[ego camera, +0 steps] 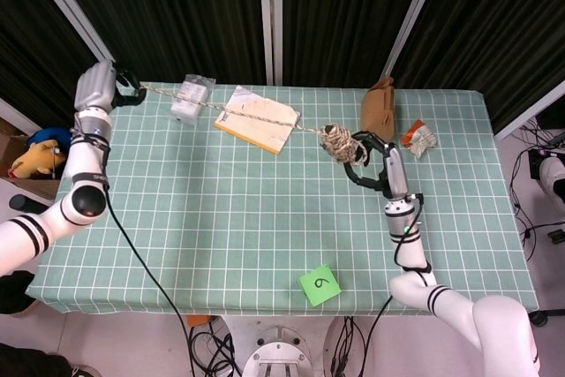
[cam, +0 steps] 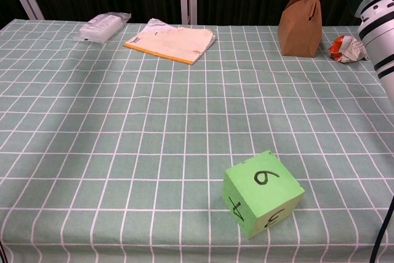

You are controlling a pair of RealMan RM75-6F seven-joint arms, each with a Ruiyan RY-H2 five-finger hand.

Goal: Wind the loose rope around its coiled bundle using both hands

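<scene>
A small, tan, knotted bundle of coiled twine (ego camera: 337,142) is held raised right of frame centre; its loose rope strand (ego camera: 225,109) is stretched taut toward the upper left.

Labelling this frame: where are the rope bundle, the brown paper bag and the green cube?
rope bundle (ego camera: 336,140), head view, middle of the coil.
brown paper bag (cam: 300,21), chest view, front face.
green cube (cam: 263,193), chest view, top face.
</scene>
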